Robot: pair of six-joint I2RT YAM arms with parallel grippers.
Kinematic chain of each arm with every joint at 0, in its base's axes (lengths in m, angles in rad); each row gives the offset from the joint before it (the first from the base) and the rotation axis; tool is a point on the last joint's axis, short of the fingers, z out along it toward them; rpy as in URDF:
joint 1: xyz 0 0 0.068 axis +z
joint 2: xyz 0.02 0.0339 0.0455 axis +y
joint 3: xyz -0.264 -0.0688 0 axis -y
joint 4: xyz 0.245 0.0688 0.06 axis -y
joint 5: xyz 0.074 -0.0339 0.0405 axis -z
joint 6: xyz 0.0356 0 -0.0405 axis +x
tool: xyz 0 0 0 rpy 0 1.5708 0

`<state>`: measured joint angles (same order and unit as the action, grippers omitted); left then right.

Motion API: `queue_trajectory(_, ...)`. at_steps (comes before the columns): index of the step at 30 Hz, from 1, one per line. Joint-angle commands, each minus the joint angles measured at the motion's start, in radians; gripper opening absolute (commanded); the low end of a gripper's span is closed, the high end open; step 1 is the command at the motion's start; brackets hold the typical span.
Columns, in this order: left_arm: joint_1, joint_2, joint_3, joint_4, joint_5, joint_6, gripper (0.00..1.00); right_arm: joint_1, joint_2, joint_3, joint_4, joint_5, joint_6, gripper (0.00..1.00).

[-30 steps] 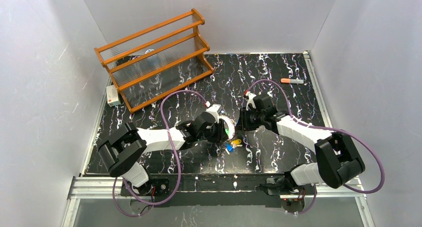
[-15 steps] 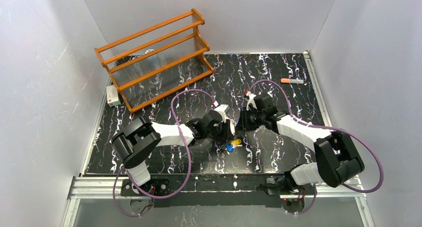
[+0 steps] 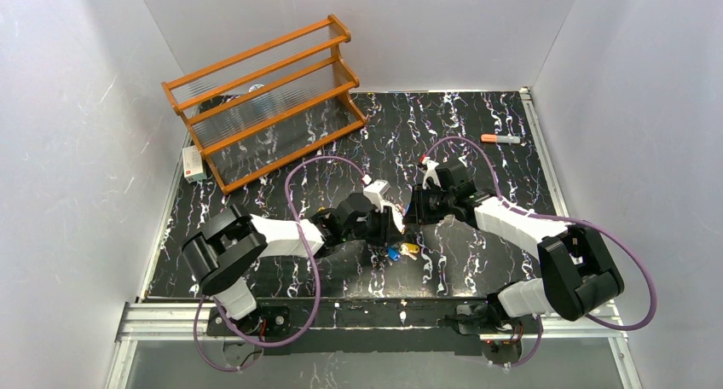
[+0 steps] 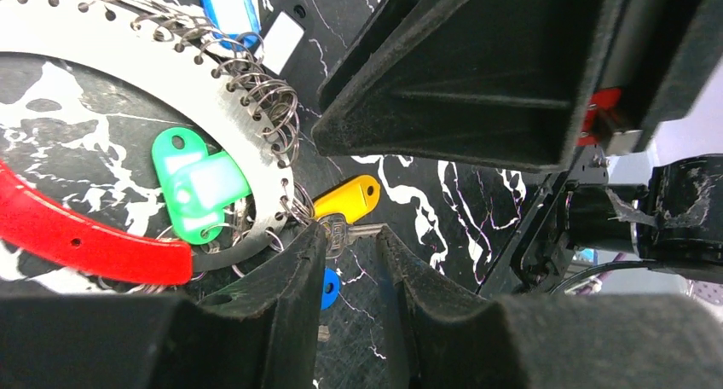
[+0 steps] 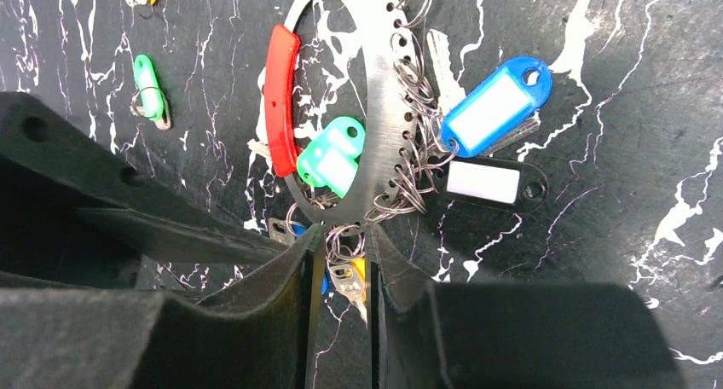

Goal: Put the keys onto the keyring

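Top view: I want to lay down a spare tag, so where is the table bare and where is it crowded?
Bare tabletop lies between the wooden rack and the marker, and again between the small box and the left arm. The middle is crowded: the left claw and right claw meet over the keyring and loose keys.

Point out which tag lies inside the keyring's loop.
The light green tag, beside the red arc. The blue tag and black tag fan outside the keyring; a smaller green tag lies apart.
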<state>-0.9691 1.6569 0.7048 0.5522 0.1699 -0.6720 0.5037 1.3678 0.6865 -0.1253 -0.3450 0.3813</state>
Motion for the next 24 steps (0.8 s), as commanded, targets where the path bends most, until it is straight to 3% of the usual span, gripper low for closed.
queue_trajectory(1,-0.003,-0.111,-0.025,-0.038,-0.114,0.03,0.28,-0.005,-0.005,0.02,-0.023,-0.024,-0.031,0.32)
queue_trajectory(7,-0.003,-0.175,-0.032,-0.169,-0.267,0.053,0.31,-0.005,0.006,0.028,-0.052,0.042,-0.033,0.42)
queue_trajectory(11,-0.003,-0.187,-0.032,-0.194,-0.282,0.061,0.33,-0.005,0.028,0.038,-0.031,0.06,-0.026,0.5)
queue_trajectory(17,-0.004,-0.183,-0.026,-0.204,-0.291,0.063,0.33,-0.005,0.1,0.078,0.006,0.013,-0.024,0.52)
queue_trajectory(20,-0.002,-0.187,-0.017,-0.28,-0.358,0.051,0.31,-0.006,0.141,0.11,-0.009,-0.015,-0.033,0.49)
queue_trajectory(24,-0.001,-0.192,-0.007,-0.4,-0.455,0.037,0.28,-0.006,0.165,0.113,-0.024,-0.089,-0.026,0.33)
